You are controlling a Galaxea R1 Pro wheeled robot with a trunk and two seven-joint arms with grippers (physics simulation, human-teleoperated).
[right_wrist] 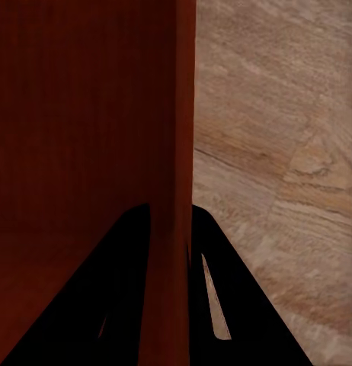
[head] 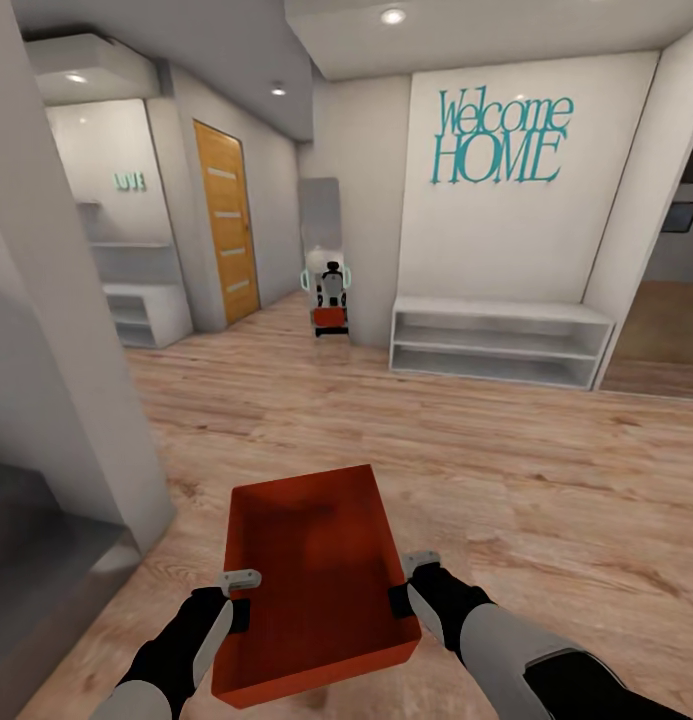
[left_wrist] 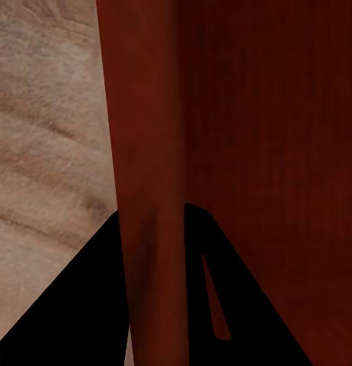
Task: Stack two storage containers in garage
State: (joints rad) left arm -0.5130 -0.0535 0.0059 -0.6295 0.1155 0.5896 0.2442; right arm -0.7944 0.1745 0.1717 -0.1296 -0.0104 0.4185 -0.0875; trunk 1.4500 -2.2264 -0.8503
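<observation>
**Both hands clamped on container, hallway**

Left hand grips the left wall of the red-orange rectangular lidless storage container; in the left wrist view the dark fingers straddle that wall, one inside, one outside. Right hand is closed the same way on the right wall; in the right wrist view its fingers sit either side of the wall. Container is held between the two hands above the light wood-plank floor, open side up, interior bare. Ahead: white wall with teal "Welcome HOME" lettering, low white open shelf unit beneath it, wooden door at left. A mirror panel shows the robot's reflection.
</observation>
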